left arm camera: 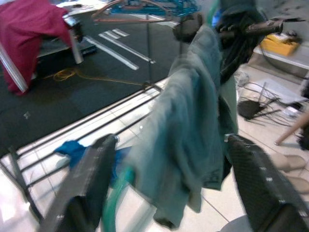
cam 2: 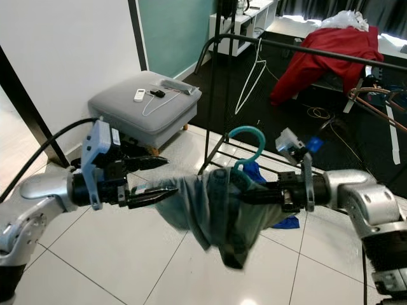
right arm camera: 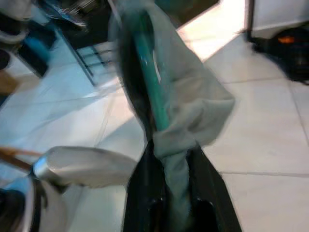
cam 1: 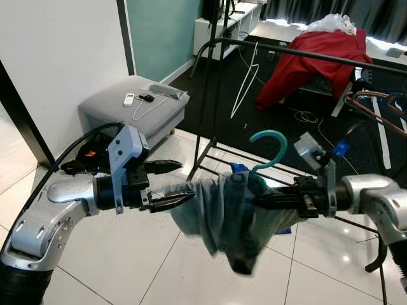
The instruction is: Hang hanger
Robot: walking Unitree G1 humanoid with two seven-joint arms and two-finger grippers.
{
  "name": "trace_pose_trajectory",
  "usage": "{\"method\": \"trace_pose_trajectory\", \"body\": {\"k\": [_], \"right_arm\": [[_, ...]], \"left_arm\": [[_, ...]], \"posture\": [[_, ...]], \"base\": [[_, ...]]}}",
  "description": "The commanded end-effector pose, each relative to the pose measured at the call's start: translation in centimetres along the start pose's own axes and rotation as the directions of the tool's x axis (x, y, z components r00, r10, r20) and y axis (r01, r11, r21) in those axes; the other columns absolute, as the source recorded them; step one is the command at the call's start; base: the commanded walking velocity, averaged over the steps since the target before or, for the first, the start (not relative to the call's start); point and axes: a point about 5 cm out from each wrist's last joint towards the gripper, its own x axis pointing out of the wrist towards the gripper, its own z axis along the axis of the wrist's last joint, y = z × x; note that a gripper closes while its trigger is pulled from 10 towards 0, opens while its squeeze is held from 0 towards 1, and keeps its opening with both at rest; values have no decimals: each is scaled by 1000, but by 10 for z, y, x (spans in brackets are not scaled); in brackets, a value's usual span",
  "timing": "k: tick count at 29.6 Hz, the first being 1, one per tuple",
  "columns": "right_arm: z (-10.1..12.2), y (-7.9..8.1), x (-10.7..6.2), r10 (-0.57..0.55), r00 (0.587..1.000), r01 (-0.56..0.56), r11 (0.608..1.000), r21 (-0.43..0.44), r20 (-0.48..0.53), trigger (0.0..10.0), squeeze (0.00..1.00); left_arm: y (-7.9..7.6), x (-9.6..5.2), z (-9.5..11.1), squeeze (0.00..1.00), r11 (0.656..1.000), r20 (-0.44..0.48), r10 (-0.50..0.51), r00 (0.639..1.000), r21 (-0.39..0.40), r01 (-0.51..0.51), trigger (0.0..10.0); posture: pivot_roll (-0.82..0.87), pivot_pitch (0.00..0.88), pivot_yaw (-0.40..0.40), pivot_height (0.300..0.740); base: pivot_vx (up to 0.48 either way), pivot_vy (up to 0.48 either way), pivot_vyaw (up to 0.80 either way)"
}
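The floor (cam 1: pixel 127 254) near the camera has glossy white tiles; farther back lies a dark carpet (cam 1: pixel 305 127). A white wall (cam 1: pixel 57 57) stands at the left, beside a teal wall (cam 1: pixel 159 32). A grey ottoman (cam 1: pixel 133 111) stands near them. A black clothes rack (cam 1: pixel 210 82) stands on the tiles. A red cloth (cam 1: pixel 311 60) lies behind. A white shelf (cam 1: pixel 226 22) stands far back.

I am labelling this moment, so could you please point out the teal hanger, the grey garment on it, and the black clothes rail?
teal hanger (cam 1: pixel 272 147), left eye view, on the curved hook.
grey garment (cam 1: pixel 219 210), left eye view, on the hanging cloth's middle.
black clothes rail (cam 1: pixel 305 54), left eye view, on the top bar.
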Motion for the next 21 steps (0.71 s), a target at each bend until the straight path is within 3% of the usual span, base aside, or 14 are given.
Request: {"method": "trace_pose_trajectory", "body": {"k": [1, 3, 4, 7, 8, 9, 10, 11, 12, 13, 15, 17, 20, 21], "right_arm": [[-5, -6, -7, -94, 995, 93, 995, 29, 39, 0, 0], [-5, -6, -7, -94, 995, 93, 995, 29, 39, 0, 0], [-10, -10, -8, -152, 987, 149, 987, 57, 53, 0, 0], [-10, -10, -8, -152, 987, 149, 987, 57, 53, 0, 0], [-16, -18, -8, -254, 965, 248, 965, 90, 60, 0, 0], [-16, -18, -8, -254, 965, 248, 965, 90, 60, 0, 0], [-28, -37, -4, -466, 883, 456, 878, 142, 45, 0, 0], [-28, -37, -4, -466, 883, 456, 878, 142, 45, 0, 0], [-37, -51, 1, -637, 770, 624, 762, 176, 28, 10000, 0], [-50, -65, 11, -820, 572, 787, 551, 279, 7, 10000, 0], [-51, -67, 13, -840, 542, 800, 518, 304, 4, 10000, 0], [-53, -72, 12, -928, 373, 872, 356, 336, 14, 10000, 0], [-54, -74, 11, -948, 318, 892, 303, 336, 10, 10000, 0], [-56, -76, 8, -967, 256, 911, 239, 337, -6, 10000, 0]], "left_arm": [[7, -10, -12, 1000, 995, -30, 95, 995, -31, -96, 10000], [7, -10, -12, 1000, 995, -30, 95, 995, -31, -96, 10000], [15, -18, -21, 1000, 980, -58, 191, 980, -43, -194, 10000], [15, -18, -21, 1000, 980, -58, 191, 980, -43, -194, 10000], [27, -26, -33, 1000, 931, -92, 355, 930, -56, -361, 10000], [27, -26, -33, 1000, 931, -92, 355, 930, -56, -361, 10000], [36, -32, -46, 0, 826, -108, 548, 829, -85, -557, 10000], [36, -32, -46, 0, 826, -108, 548, 829, -85, -557, 10000], [38, -32, -58, 0, 721, -124, 672, 730, -118, -683, 10000], [28, -21, -71, 0, 585, -134, 770, 624, -243, -774, 10000], [25, -18, -73, 0, 569, -134, 776, 616, -271, -776, 10000], [23, -22, -76, 0, 457, -159, 837, 523, -321, -830, 10000], [24, -24, -79, 0, 412, -171, 858, 484, -332, -849, 10000], [25, -21, -83, 0, 400, -184, 867, 464, -301, -866, 10000]], "posture": [[-95, 64, -59, 740], [-95, 64, -59, 740], [-92, 66, -62, 740], [-92, 66, -62, 740], [-88, 70, -67, 740], [-88, 70, -67, 740], [-80, 76, -74, 740], [-80, 76, -74, 740], [-76, 77, -78, 740], [-72, 80, -81, 740], [-69, 80, -83, 740], [-50, 83, -94, 740], [-42, 77, -104, 740], [-48, 71, -105, 740]], "base": [[0, 0, 0], [0, 0, 0], [0, 0, 0], [0, 0, 0], [0, 0, 0], [0, 0, 0], [0, 0, 0], [0, 0, 0], [0, 0, 0], [0, 0, 0], [0, 0, 0], [0, 0, 0], [195, 0, -533], [341, 0, -800]]}}
